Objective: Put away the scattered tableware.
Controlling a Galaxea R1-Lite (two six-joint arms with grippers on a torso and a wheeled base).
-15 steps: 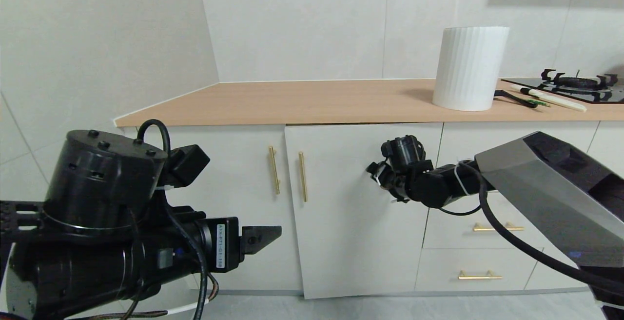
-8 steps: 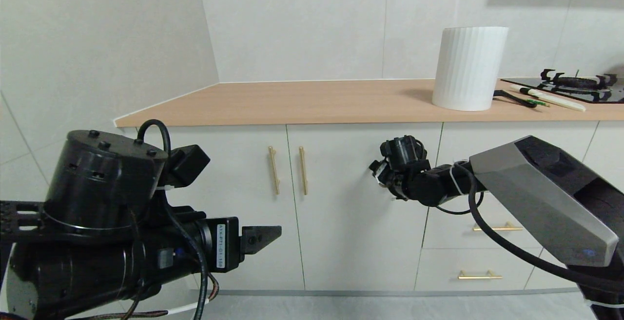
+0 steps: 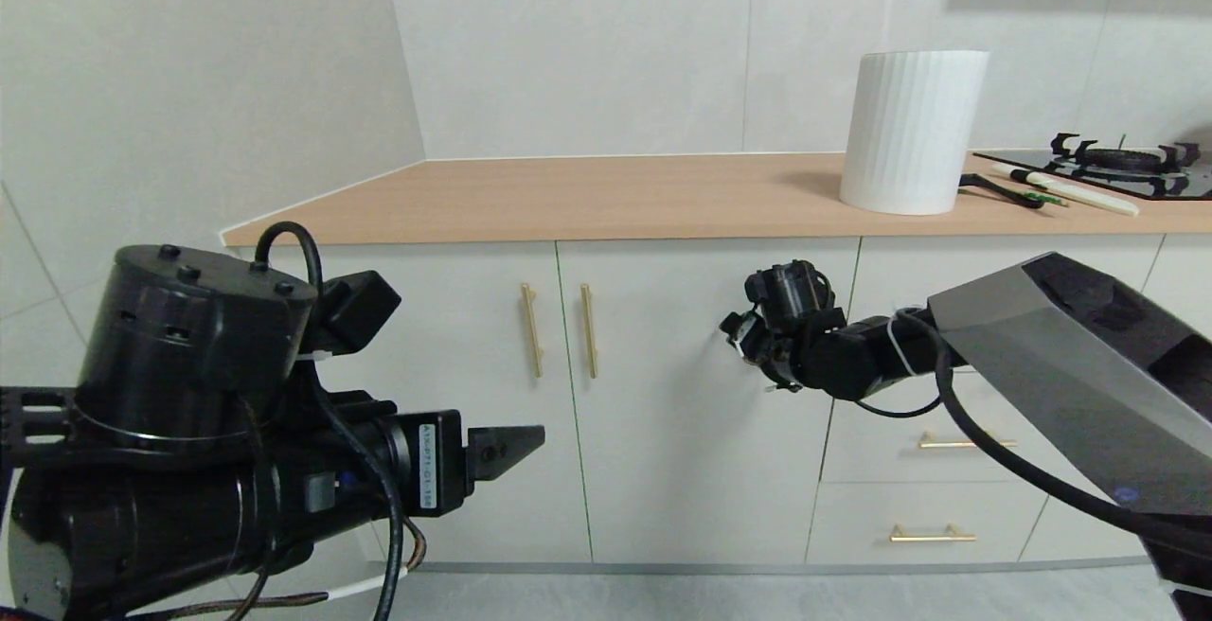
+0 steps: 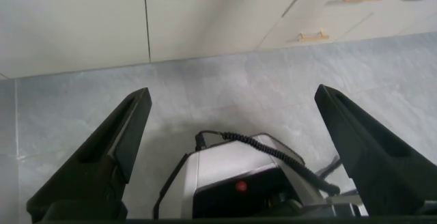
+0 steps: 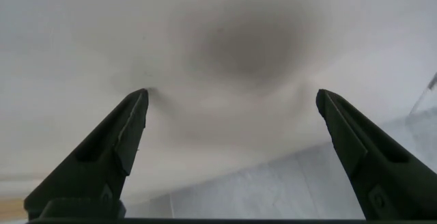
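Just ahead, closed cabinet door [image 3: 663, 451]

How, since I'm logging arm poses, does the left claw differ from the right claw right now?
The left claw is low, above the floor; the right claw is held higher. The left claw is well short of the cabinet door; the right claw is close up against its face. Both are open and empty.
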